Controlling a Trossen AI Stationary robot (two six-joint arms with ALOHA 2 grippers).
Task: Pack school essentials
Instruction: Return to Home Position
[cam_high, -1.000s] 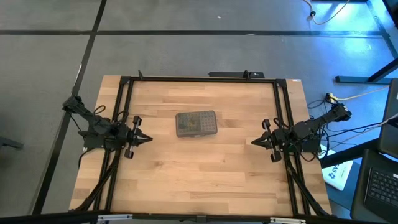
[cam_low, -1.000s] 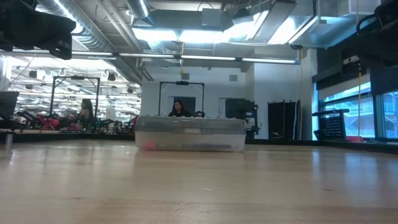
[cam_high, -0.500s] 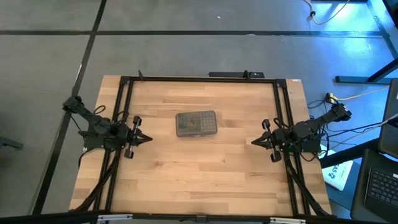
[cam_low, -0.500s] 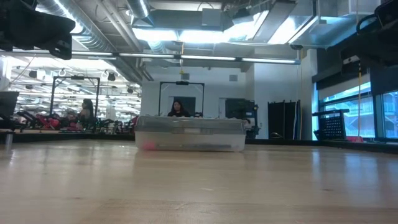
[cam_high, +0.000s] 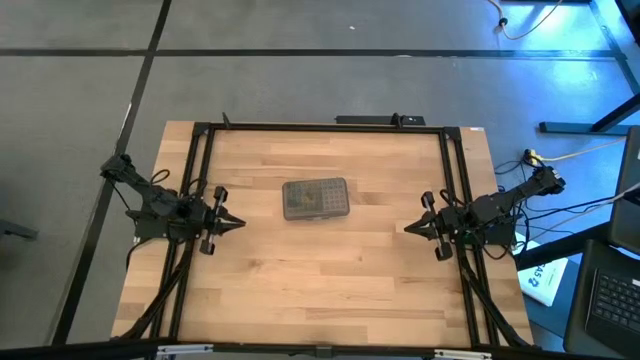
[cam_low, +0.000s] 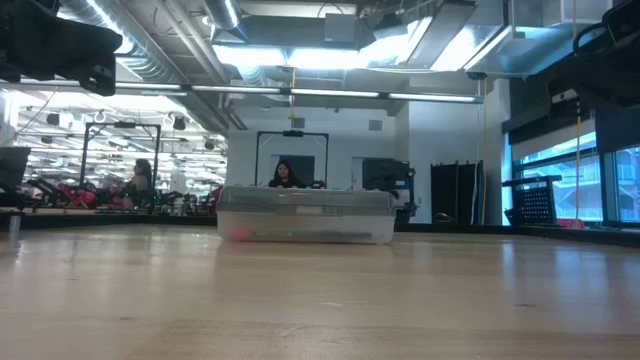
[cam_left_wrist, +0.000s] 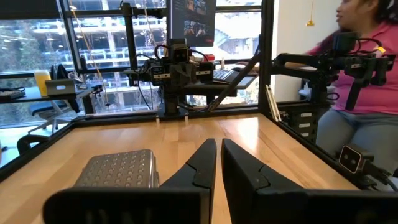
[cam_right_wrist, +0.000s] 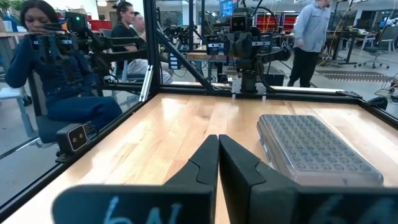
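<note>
A clear plastic case with a grey dotted lid (cam_high: 316, 198) lies shut and flat on the wooden table, a little beyond its middle. It also shows in the low view (cam_low: 305, 215), the left wrist view (cam_left_wrist: 118, 169) and the right wrist view (cam_right_wrist: 314, 149). Of the school essentials only a pink thing (cam_low: 238, 234) shows through the case's clear wall; the others are hidden. My left gripper (cam_high: 240, 223) (cam_left_wrist: 219, 149) hangs shut at the table's left edge, pointing level toward the middle. My right gripper (cam_high: 407, 229) (cam_right_wrist: 218, 146) hangs shut at the right edge, facing it. Both stand well apart from the case.
A black frame (cam_high: 320, 127) runs along the table's far, left and right sides. Bare wood (cam_high: 320, 280) lies between the grippers and the near edge. A person (cam_left_wrist: 367, 93) sits beyond the table's near side, toward the right, and another person (cam_right_wrist: 56, 74) sits beyond the same side, toward the left.
</note>
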